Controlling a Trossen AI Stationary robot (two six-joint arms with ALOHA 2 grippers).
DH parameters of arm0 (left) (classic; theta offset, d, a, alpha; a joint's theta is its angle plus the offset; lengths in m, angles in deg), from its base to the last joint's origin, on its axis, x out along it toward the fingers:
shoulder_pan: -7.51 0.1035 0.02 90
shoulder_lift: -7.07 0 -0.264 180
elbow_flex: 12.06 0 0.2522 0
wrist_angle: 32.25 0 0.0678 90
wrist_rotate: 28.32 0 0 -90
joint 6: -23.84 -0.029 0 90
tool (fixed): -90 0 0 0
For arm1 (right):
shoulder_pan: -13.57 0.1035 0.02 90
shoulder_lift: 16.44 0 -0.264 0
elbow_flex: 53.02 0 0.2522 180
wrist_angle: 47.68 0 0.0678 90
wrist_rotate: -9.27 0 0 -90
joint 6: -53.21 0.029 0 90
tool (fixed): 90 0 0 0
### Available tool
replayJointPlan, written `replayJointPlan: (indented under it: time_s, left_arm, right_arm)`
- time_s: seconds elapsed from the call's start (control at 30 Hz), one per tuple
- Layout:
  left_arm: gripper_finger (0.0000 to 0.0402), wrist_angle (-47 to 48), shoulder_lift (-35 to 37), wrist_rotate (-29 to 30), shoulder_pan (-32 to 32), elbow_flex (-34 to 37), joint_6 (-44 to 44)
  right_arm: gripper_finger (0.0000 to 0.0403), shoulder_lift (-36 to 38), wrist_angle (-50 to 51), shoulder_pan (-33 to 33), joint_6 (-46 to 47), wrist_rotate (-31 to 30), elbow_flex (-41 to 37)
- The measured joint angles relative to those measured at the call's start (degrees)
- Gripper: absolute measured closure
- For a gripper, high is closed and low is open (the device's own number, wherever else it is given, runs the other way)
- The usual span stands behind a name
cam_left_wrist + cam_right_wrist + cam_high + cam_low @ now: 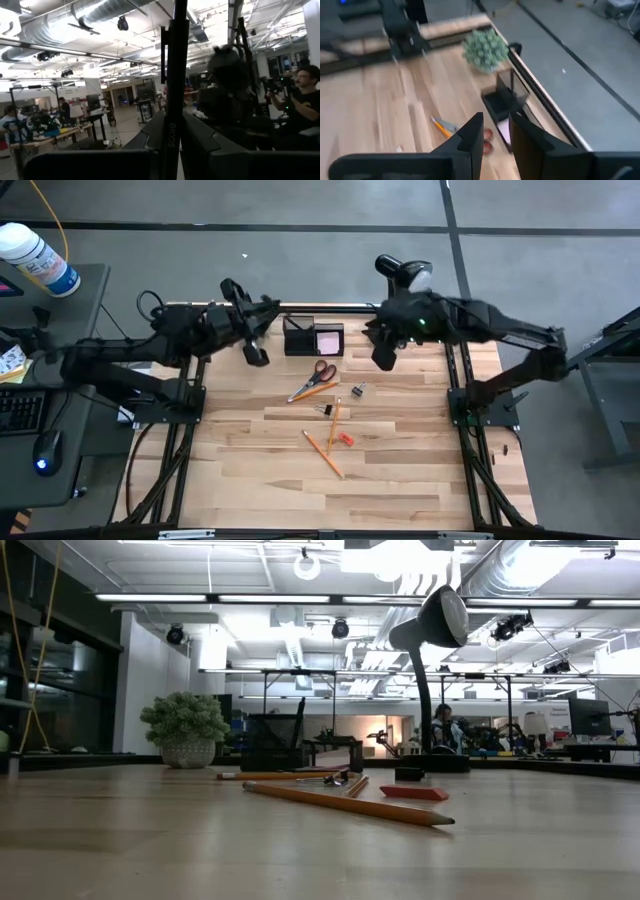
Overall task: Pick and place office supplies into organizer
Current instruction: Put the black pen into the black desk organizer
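My left gripper [256,350] hangs above the table's far left, left of the black organizer [300,338], shut on a dark pen [174,75]. My right gripper [385,356] hovers to the organizer's right; its fingers [494,131] stand slightly apart with nothing between them. A pink sticky pad [329,340] sits in the organizer. On the wood lie orange-handled scissors [315,377], three pencils [322,452], a red eraser [345,439] and small clips [358,389]. The low view shows neither gripper. My left gripper pinches the dark pen's barrel [170,145] between its two fingers. The pen lies across the fingers and sticks far out past them, its clip [163,60] on one side. It is lifted clear of the table.
A black desk lamp [405,272] stands at the far edge behind my right gripper. A green spiky plant [485,49] sits at the far left corner beside the organizer [502,100]. Bare wood stretches toward the near edge. A person [305,100] sits beyond the table.
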Motion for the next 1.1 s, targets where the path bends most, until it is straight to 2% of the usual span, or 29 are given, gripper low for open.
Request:
replayJointPlan:
  time_s: [0.2, 0.4, 0.57, 0.8, 1.1]
  left_arm:
    - [0.0369, 4.99, -1.08, -1.36, 7.26, 0.0, 2.93]
    - [0.0369, 6.29, -3.94, -2.15, 12.46, 0.0, 5.56]
    - [0.0369, 7.55, -7.6, -1.77, 14.76, 0.02, 5.96]
    - [0.0369, 8.55, -11.4, 0.84, 15.96, 0.02, 5.78]
    - [0.0369, 12.99, -11.58, 1.63, 19.27, 0.02, 5.29]
  right_arm:
    - [0.0318, 9.84, -23.08, 0.8, 4.67, 0.53, -22.6]
    - [0.0318, 13.56, -39.93, 0.9, 6.11, 0.95, -34.51]
    - [0.0318, 14.03, -46.89, 0.9, 5.77, 4.09, -38.4]
    - [0.0318, 13.99, -47.02, 0.9, 5.54, 7.69, -39.93]
    - [0.0318, 13.96, -47.62, -0.76, 3.23, 8.62, -39.92]
